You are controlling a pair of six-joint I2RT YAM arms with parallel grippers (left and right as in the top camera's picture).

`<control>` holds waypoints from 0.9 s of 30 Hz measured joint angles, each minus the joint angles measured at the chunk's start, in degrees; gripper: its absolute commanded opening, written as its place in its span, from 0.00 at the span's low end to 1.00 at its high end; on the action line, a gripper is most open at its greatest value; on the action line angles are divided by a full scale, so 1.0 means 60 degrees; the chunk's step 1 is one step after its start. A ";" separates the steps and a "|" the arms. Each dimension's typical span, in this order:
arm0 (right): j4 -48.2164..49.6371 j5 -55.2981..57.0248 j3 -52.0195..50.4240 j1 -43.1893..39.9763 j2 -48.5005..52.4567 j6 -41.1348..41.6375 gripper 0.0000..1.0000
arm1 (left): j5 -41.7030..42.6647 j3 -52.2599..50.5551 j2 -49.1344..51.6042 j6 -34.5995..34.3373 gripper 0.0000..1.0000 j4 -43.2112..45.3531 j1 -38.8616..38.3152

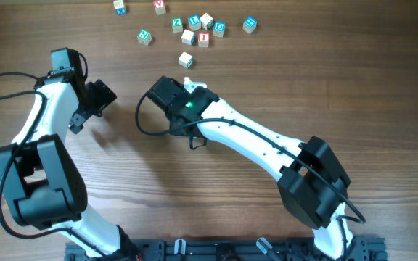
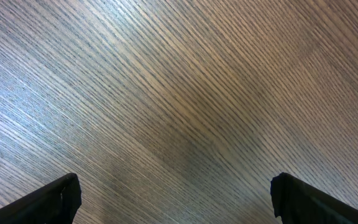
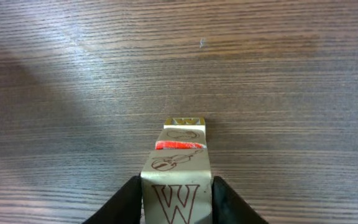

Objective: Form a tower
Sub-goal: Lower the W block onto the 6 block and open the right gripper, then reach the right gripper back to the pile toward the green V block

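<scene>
The tower (image 3: pixel 184 134) is a narrow column of pale wooden letter cubes, seen from above in the right wrist view. Its top cube (image 3: pixel 178 202) shows a brown W and a violin drawing. A red edge and more cubes show beneath it. My right gripper (image 3: pixel 177 184) is shut on that top cube, with a black finger pressed against each side. From overhead the right gripper (image 1: pixel 187 93) covers most of the tower (image 1: pixel 188 83). My left gripper (image 2: pixel 176 199) hangs open over bare wood, well to the left (image 1: pixel 96 98).
Several loose letter cubes lie scattered along the far edge (image 1: pixel 194 22), around and left of the middle. One plain cube (image 1: pixel 186 59) sits just beyond the right gripper. A black cable (image 1: pixel 147 123) loops beside the right wrist.
</scene>
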 measured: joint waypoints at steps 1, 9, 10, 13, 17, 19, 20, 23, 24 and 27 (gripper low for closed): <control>0.0015 0.0015 0.0000 0.0000 0.0000 0.0007 0.32 | 0.0000 0.0000 0.0000 0.0000 1.00 0.0000 0.0000; 0.0142 0.0160 0.0000 0.0000 -0.0004 0.0007 0.34 | 0.0000 0.0000 0.0000 0.0000 1.00 0.0000 0.0000; 0.0146 0.0160 0.0000 0.0000 -0.0004 0.0007 0.34 | 0.0000 0.0000 0.0000 0.0000 1.00 0.0000 0.0000; 0.0138 0.0160 0.0000 0.0000 0.0000 0.0007 0.34 | 0.0000 0.0000 0.0000 0.0000 1.00 0.0000 0.0000; 0.0102 0.0160 0.0000 0.0000 0.0000 0.0007 0.38 | 0.0000 0.0000 0.0000 0.0000 1.00 0.0000 0.0000; 0.0102 0.0153 0.0000 0.0000 0.0000 0.0004 0.45 | 0.0000 0.0000 0.0000 0.0000 1.00 0.0000 0.0000; 0.0102 0.0153 0.0000 0.0000 -0.0004 0.0004 0.53 | 0.0000 0.0000 0.0000 0.0000 1.00 0.0000 0.0000; 0.0102 0.0153 0.0000 0.0000 0.0000 0.0011 0.91 | 0.0000 0.0000 0.0000 0.0000 1.00 0.0000 0.0000; 0.0102 0.0153 0.0000 0.0000 0.0000 0.0022 0.96 | 0.0000 0.0000 0.0000 0.0000 1.00 0.0000 0.0000; 0.0197 0.0153 0.0000 0.0000 -0.0004 -0.0051 0.90 | 0.0000 0.0000 0.0000 0.0000 1.00 0.0000 0.0000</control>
